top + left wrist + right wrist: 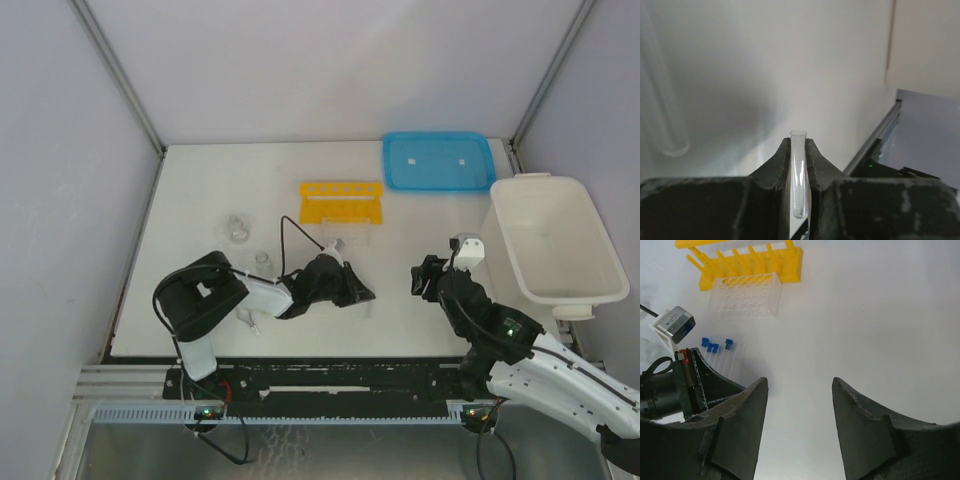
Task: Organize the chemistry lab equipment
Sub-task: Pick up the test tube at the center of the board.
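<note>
My left gripper (362,294) is shut on a small clear glass tube (799,175), which stands upright between the fingers with its open mouth up and no cap showing. A second clear tube (664,120) lies blurred at the left of the left wrist view. The yellow tube rack (343,202) lies at the table's middle back, with a clear plastic rack (746,295) just in front of it. A few blue-capped tubes (716,347) lie by the left arm. Small clear glass vessels (238,228) stand at the left. My right gripper (800,385) is open and empty over bare table.
A blue rectangular lid (438,161) lies at the back right. A big white tub (598,262) stands at the right edge. The left arm's wrist and camera (672,325) show at the left of the right wrist view, close to the right gripper.
</note>
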`<action>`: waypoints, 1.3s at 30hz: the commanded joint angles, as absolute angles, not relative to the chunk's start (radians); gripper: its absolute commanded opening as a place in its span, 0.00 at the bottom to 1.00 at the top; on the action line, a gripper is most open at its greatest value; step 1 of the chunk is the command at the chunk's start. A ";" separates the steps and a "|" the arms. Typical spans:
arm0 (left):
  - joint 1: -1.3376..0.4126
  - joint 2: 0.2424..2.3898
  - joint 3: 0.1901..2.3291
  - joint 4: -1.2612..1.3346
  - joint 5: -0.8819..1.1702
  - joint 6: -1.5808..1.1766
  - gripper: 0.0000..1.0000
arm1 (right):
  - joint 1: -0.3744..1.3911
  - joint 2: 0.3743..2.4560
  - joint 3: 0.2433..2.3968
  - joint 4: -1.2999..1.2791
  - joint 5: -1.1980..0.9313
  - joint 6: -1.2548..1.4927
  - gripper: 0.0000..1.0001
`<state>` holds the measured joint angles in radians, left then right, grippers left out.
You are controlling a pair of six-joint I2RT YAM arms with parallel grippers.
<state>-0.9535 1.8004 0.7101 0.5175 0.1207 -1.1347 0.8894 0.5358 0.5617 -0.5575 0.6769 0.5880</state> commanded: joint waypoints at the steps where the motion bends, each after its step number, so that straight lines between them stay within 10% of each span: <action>1: -0.965 1.785 0.682 0.719 0.130 -1.299 0.04 | 0.885 0.540 0.561 -0.514 0.670 0.584 0.55; 39: -1.070 1.556 0.806 0.026 -0.407 -1.275 0.05 | 0.920 0.807 0.484 -0.251 0.182 0.648 0.50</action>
